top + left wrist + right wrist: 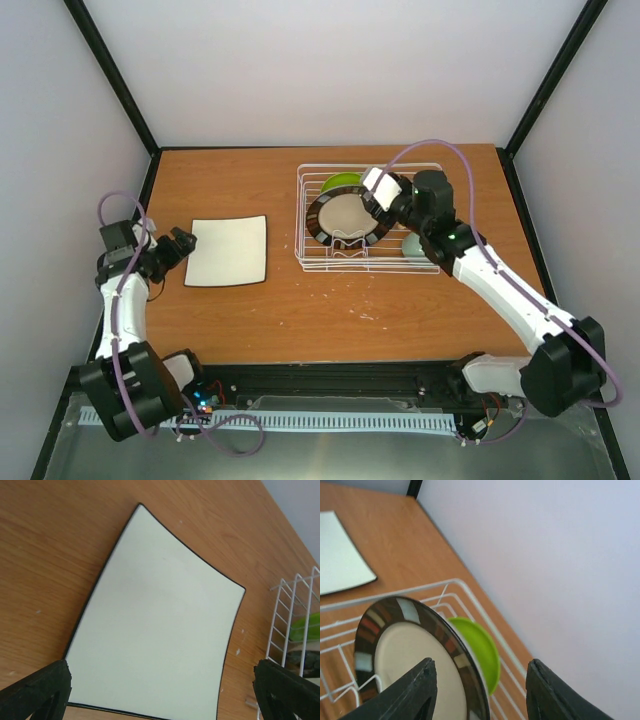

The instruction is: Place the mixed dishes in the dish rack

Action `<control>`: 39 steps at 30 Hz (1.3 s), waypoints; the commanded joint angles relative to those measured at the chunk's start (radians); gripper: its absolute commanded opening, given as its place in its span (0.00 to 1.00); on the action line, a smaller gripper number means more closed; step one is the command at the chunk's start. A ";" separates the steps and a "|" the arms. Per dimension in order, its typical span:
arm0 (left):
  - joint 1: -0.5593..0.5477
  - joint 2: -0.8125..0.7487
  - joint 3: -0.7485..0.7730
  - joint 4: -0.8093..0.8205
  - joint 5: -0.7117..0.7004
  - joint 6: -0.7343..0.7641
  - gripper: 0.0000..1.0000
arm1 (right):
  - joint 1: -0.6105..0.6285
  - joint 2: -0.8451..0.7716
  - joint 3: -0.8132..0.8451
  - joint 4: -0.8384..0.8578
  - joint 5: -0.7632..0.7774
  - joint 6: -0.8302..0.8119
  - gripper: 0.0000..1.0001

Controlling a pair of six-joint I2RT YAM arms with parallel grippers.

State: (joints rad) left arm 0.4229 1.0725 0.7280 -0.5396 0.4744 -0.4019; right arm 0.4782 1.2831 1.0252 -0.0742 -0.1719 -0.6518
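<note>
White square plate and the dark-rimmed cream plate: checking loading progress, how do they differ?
The white square plate lies flat on the table; the cream plate stands tilted in the dish rack. The white square plate is thin-edged; the cream plate is round, broad-rimmed. Both have pale centres.

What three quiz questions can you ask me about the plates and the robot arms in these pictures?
1. True or false: the white square plate is already in the dish rack.
2. Pick one. What stands next to the cream plate with dark segmented rim inside the rack? A) lime-green plate B) a red cup C) a blue pot
3. Short answer: which gripper is close to the square plate, left or right?

Key:
1. False. It lies flat on the table, outside the rack.
2. A.
3. The left gripper, with its jaws open.
</note>
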 commanded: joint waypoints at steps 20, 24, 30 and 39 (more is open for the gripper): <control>0.164 0.506 0.029 0.008 0.141 0.090 0.91 | 0.002 -0.396 -0.108 0.054 0.079 0.126 0.54; 0.164 0.543 0.016 0.026 0.154 0.090 0.90 | 0.001 -0.423 -0.121 0.045 0.093 0.110 0.54; 0.165 0.616 0.008 0.045 0.249 0.109 0.57 | 0.000 -0.431 -0.122 0.047 0.097 0.107 0.54; 0.165 0.670 -0.007 0.081 0.359 0.124 0.25 | 0.000 -0.418 -0.118 0.052 0.079 0.121 0.54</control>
State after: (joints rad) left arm 0.5926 1.6947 0.7479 -0.4606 0.8173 -0.2939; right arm 0.4782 0.8650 0.9108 -0.0322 -0.0879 -0.5407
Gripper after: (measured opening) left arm 0.325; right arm 0.540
